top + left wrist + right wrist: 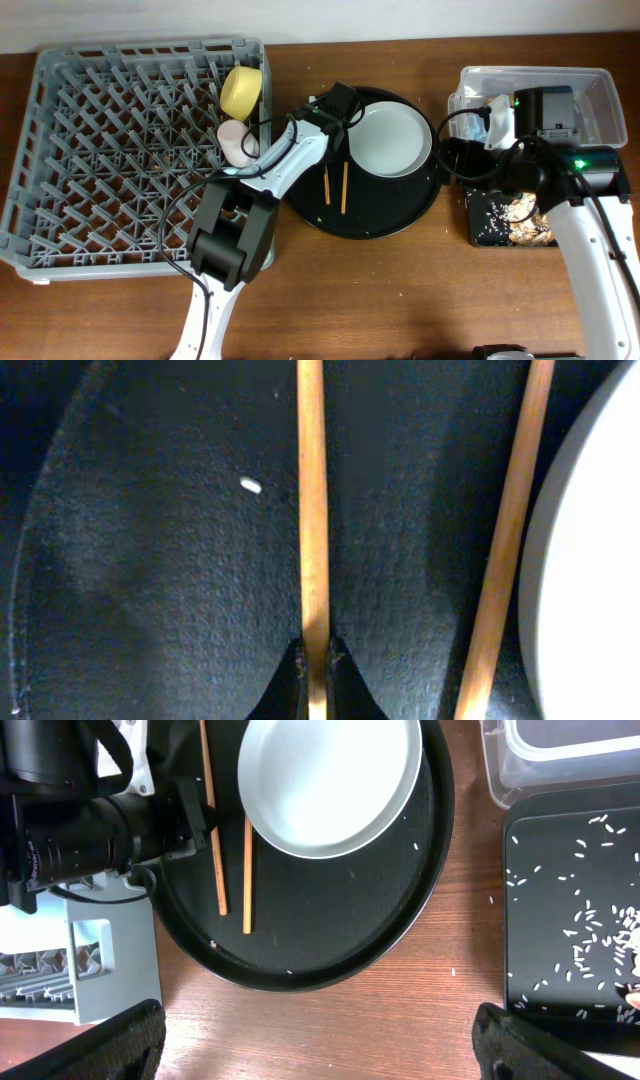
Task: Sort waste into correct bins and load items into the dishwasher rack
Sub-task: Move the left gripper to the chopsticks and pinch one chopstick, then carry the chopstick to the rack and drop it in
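My left gripper (317, 660) is shut on the middle of one wooden chopstick (312, 510), which lies on the round black tray (400, 215). The second chopstick (505, 540) lies beside it, next to the grey-green plate (390, 138). The yellow bowl (241, 90) and pink cup (238, 143) sit in the grey dishwasher rack (90, 150). My right gripper (320, 1040) is open and empty above bare table between the round tray and the shallow black tray (490, 235), which holds rice and food scraps (525, 215). The clear tub (600, 100) stands behind it. The blue cup is hidden; the wrapper and tissue show in the tub.
The right arm (590, 230) reaches over the black tray and part of the tub. The left arm (260, 190) lies across the rack's right edge. A few rice grains (452, 972) lie on the wooden table.
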Robot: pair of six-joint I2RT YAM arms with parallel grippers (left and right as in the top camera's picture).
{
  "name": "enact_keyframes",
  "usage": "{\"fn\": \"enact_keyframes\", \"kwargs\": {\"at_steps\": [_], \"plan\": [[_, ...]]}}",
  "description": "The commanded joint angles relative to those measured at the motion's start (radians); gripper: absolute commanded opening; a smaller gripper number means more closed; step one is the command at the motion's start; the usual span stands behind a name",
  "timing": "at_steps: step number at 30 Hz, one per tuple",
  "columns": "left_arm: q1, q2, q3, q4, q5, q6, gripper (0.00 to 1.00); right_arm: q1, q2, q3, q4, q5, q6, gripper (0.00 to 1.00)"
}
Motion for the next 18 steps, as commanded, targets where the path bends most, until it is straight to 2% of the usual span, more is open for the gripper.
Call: {"fn": "enact_keyframes", "kwargs": {"at_steps": [1, 4, 10, 12, 15, 18], "plan": [[0.005, 0.011, 0.048, -0.061, 0.040, 0.073, 0.01, 0.003, 0.001, 0.014, 0.002, 0.011, -0.006, 0.99], [0.020, -0.023, 0.155, -0.171, 0.039, 0.164, 0.01, 0.003, 0.001, 0.014, 0.003, 0.011, -0.006, 0.98], [0.100, -0.142, 0.361, -0.390, 0.028, 0.256, 0.00, 0.003, 0.001, 0.014, 0.003, 0.011, -0.006, 0.98], [0.217, -0.234, 0.375, -0.518, 0.029, 0.265, 0.00, 0.003, 0.001, 0.014, 0.002, 0.011, -0.006, 0.98], [0.314, -0.290, 0.376, -0.595, 0.032, 0.266, 0.00, 0.003, 0.001, 0.014, 0.002, 0.011, -0.006, 0.98], [0.436, -0.333, 0.375, -0.685, 0.032, 0.359, 0.00, 0.003, 0.001, 0.014, 0.002, 0.011, -0.006, 0.98]]}}
